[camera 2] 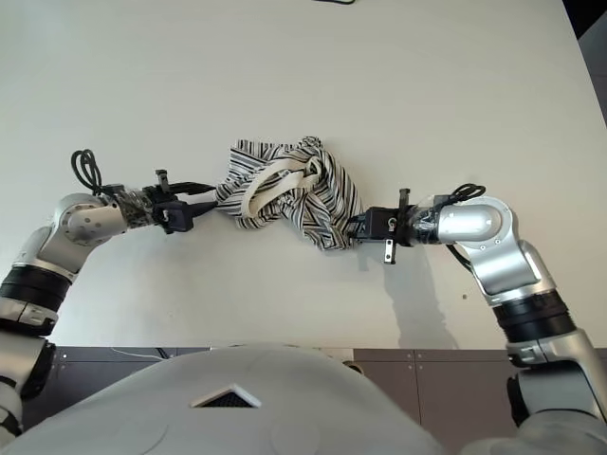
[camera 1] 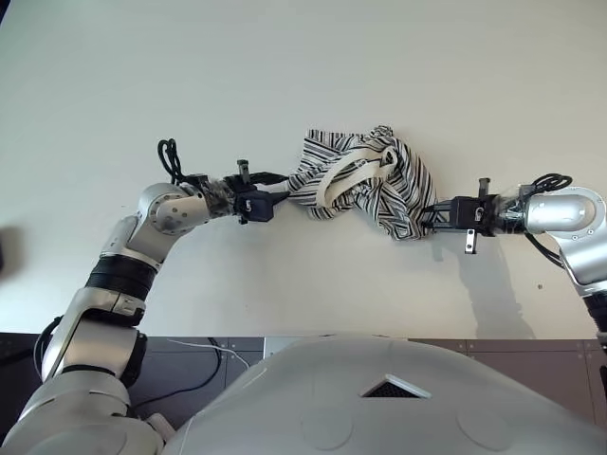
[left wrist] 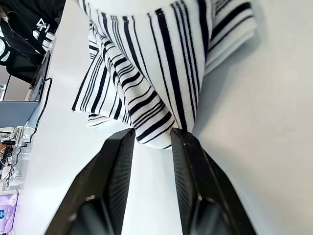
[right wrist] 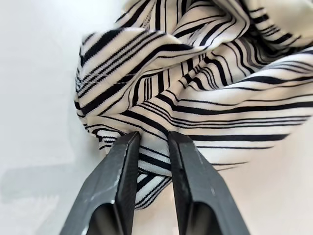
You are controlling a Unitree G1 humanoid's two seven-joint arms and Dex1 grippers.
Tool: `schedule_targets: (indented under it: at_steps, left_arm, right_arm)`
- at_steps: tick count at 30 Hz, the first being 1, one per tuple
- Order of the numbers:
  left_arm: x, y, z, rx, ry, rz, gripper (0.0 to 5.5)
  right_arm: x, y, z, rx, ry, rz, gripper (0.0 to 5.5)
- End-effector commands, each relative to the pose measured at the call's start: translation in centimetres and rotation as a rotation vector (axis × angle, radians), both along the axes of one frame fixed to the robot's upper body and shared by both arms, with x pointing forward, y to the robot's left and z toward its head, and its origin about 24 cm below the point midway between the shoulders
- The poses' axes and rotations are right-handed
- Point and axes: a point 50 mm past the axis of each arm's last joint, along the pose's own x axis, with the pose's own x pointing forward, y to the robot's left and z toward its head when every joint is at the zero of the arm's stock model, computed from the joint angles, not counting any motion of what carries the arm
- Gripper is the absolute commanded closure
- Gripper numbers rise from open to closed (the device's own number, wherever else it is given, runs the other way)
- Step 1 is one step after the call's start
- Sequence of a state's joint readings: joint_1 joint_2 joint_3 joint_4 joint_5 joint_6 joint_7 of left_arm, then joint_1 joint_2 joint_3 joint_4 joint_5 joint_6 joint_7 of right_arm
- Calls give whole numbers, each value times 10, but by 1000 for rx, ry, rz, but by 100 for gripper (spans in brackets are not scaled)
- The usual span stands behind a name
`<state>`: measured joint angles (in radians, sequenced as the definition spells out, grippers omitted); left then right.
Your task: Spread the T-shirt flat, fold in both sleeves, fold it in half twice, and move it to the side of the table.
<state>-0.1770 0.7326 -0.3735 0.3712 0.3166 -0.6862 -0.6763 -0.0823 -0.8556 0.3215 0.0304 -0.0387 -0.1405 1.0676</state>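
- My left gripper (camera 1: 283,197) is at the middle left of the picture. Its two fingers are close together. They reach only the very edge of the shirt (camera 1: 365,185), right at their tips.
- The shirt sits in the middle of the picture, between my two grippers. It lies on the white table (camera 1: 142,76) in a bunched, twisted heap. A pale band loops over the top of it.
- My right gripper (camera 1: 429,214) is at the middle right. Its fingers are almost closed, with a striped fold squeezed between them.
- I think I am on the first step, spreading the shirt flat. No part of it looks folded yet.
- To do it well, I should pull my grippers apart slowly and evenly, low over the table, so the twist comes out.
- My left hold is small and could slip. I should tug gently, or take a deeper bite first.
- The table supports the shirt.
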Motion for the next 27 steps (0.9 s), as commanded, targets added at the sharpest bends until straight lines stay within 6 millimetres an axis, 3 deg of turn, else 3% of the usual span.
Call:
schedule_targets:
  at_steps: [1,7,10,14,19,27]
  left_arm:
    - [-13,15,-8,93,56,-21,415]
    - [-13,11,-7,37,57,19,415]
    - [-14,-8,20,-231,86,93,415]
    - [-37,-35,32,-358,189,62,415]
    - [-51,-44,9,-178,165,-13,415]
    - [-43,-52,-13,-37,2,-41,415]
  right_arm:
    - [6,-27,-5,-164,-42,-6,445]
    - [28,-32,6,-203,-232,23,445]
    - [27,-26,10,-102,-224,-12,445]
    - [20,-21,5,-51,-199,-37,445]
    - [20,-16,6,-24,-191,-44,445]
    - [20,-10,7,-8,-180,-29,445]
